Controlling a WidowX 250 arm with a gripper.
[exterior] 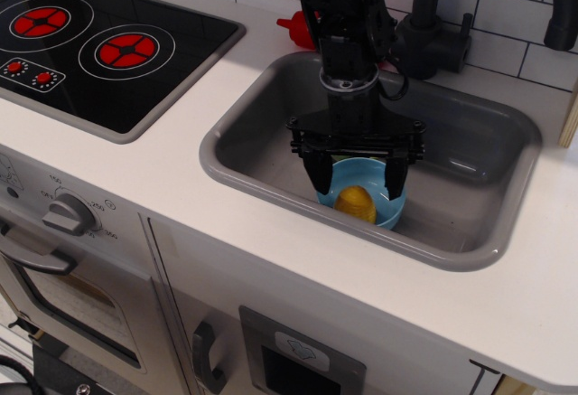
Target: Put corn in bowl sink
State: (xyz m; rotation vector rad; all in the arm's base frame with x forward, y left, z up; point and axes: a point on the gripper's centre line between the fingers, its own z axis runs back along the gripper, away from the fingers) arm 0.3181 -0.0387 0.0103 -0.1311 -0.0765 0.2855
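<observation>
The yellow corn (357,202) lies inside the light-blue bowl (383,215), which stands in the grey sink (271,146) near its front wall. My gripper (358,176) hangs straight over the bowl with its black fingers (317,171) spread wide to either side of the corn, not touching it. The gripper is open and empty. The arm rises from it toward the back wall and hides the sink's middle; the green pepper is hidden.
A black stovetop (99,42) with red burners lies at the left. A black faucet (433,24) stands behind the sink. A red object (298,29) sits on the counter behind the arm. An oven knob (68,214) is on the front.
</observation>
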